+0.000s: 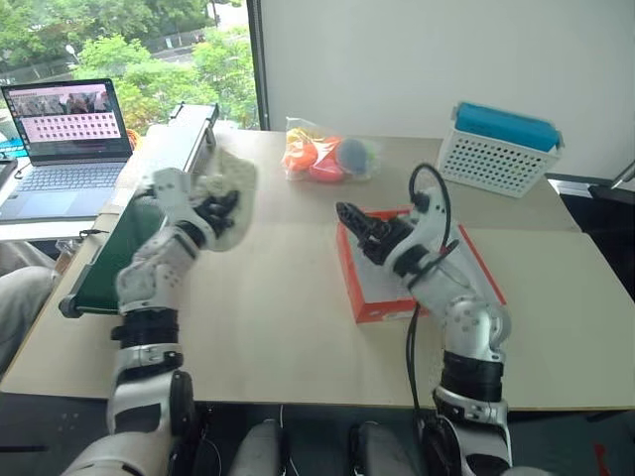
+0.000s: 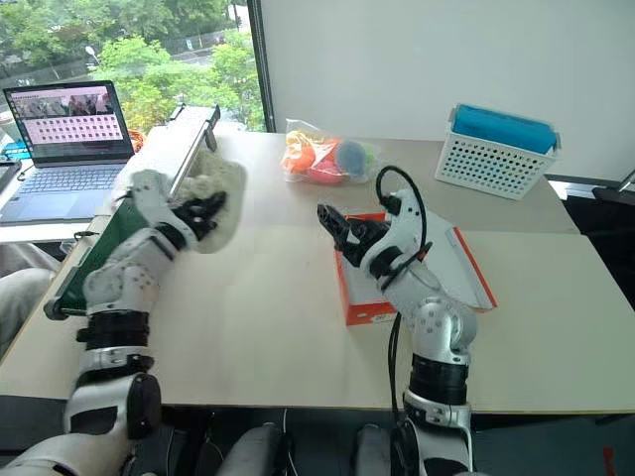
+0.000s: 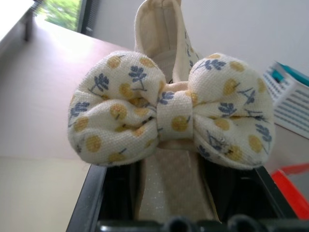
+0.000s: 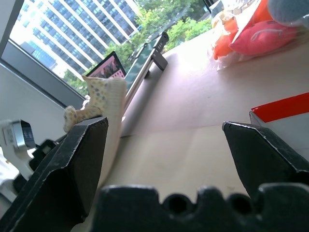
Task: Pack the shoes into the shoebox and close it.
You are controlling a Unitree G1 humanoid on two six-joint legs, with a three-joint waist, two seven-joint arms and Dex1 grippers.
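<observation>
Jaws: left gripper clamped on a shoe; right gripper spread wide and empty, its two fingers well apart in the right wrist view.

Shoe: cream fabric with a printed bow across the front, held clear of the desk over its left half. In the left wrist view the bow lies just past the fingers and the shoe's long axis runs straight away from the wrist, opening at the far end.

Shoebox: red-orange, flat on the desk to the robot's right of the held shoe, directly under the right arm. The right gripper hovers above its left side. I cannot tell whether the lid is raised or what lies inside.

Relation that matters: box lies rightward of the held shoe, bare desk between. Left arm carries; right arm is nearer the box.

View differences: the head views give the shoe-to-box gap; the left wrist view alone shows bow and grip. The right wrist view shows the shoe side-on, plus a red box edge.
</observation>
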